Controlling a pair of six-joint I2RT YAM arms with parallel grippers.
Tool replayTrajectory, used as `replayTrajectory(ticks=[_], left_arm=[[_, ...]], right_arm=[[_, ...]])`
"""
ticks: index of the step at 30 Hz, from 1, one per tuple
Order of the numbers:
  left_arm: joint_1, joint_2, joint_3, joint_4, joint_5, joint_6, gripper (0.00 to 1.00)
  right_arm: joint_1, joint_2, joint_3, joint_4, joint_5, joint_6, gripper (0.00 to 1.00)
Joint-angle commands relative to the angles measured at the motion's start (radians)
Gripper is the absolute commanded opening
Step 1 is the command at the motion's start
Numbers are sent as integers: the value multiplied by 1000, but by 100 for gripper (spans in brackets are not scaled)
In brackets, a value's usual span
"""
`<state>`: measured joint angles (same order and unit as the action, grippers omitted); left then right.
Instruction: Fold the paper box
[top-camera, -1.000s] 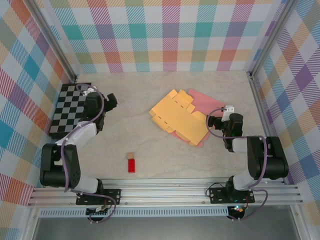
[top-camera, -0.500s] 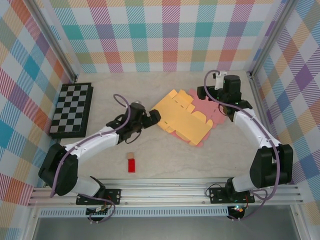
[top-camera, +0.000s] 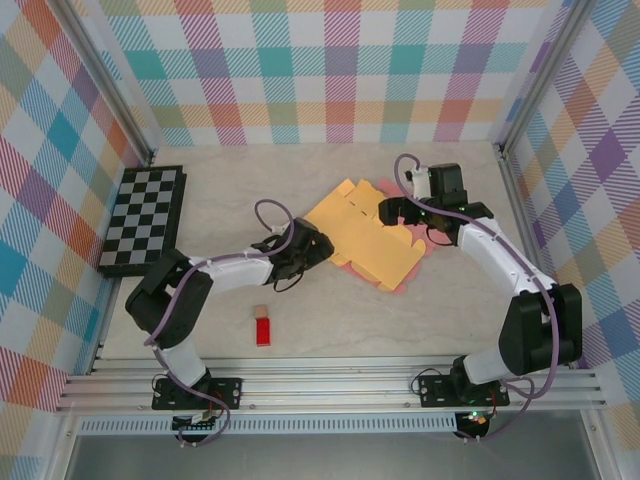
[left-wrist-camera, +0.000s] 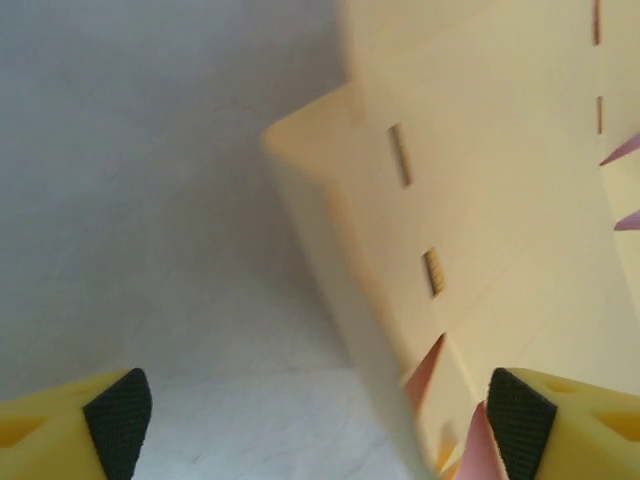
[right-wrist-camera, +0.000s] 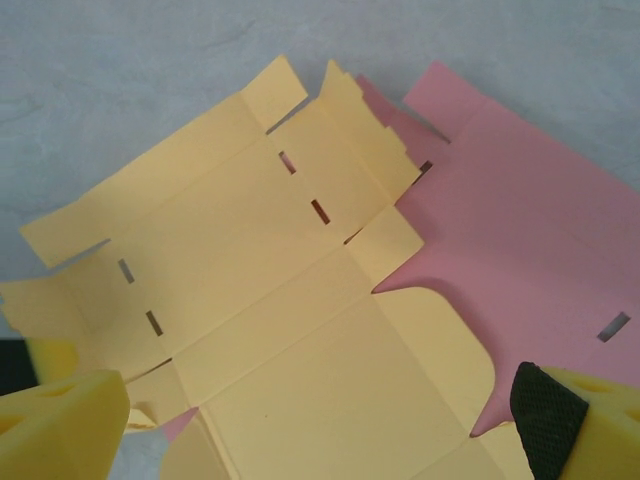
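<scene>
Two small items nearest: red block (top-camera: 263, 331), tan cube (top-camera: 260, 311). Mid-table: left gripper (top-camera: 319, 243), jaws wide, at left edge of flat yellow box blank (top-camera: 365, 240) atop pink sheet (top-camera: 418, 203). Farther: right gripper (top-camera: 385, 212), jaws wide, above blank's far side.

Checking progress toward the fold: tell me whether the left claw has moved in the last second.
Yes. The left claw moved right, away from the checkerboard, to the yellow box sheet at its left edge.
</scene>
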<state>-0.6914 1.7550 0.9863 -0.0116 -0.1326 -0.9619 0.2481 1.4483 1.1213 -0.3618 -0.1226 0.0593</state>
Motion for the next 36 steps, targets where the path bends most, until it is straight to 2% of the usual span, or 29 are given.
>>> replayTrajectory(ticks=[1, 5, 6, 7, 11, 15, 17, 19, 21, 23, 27, 29, 36], left_arm=[[8, 60, 76, 82, -34, 23, 65], [33, 48, 85, 125, -36, 69, 20], [44, 40, 98, 123, -28, 94, 3], [56, 29, 122, 95, -24, 123, 0], [121, -38, 205, 5, 48, 313, 0], [234, -169, 238, -67, 223, 512, 0], [279, -242, 252, -129, 283, 589, 0], [304, -320, 279, -227, 274, 668, 0], [311, -381, 308, -327, 258, 741, 0], [314, -423, 341, -415, 269, 809, 0], [314, -454, 399, -545, 404, 929, 0], [311, -466, 413, -582, 486, 970, 0], [306, -570, 425, -681, 582, 1054, 0]], right_arm=[[8, -8, -3, -11, -30, -4, 100], [8, -6, 28, -44, -34, -8, 100], [8, -6, 38, -53, -36, -9, 100], [8, -5, 50, -59, -35, -11, 100], [8, 1, 109, -72, -29, -72, 100], [8, 18, 211, -97, -27, -209, 99], [8, 35, 292, -133, -81, -291, 97], [8, 62, 375, -178, -178, -390, 93], [8, 96, 454, -214, -244, -437, 90], [11, 135, 527, -253, -326, -517, 83], [39, 212, 657, -338, -458, -688, 74], [62, 239, 697, -361, -478, -763, 73], [97, 257, 762, -413, -554, -922, 72]])
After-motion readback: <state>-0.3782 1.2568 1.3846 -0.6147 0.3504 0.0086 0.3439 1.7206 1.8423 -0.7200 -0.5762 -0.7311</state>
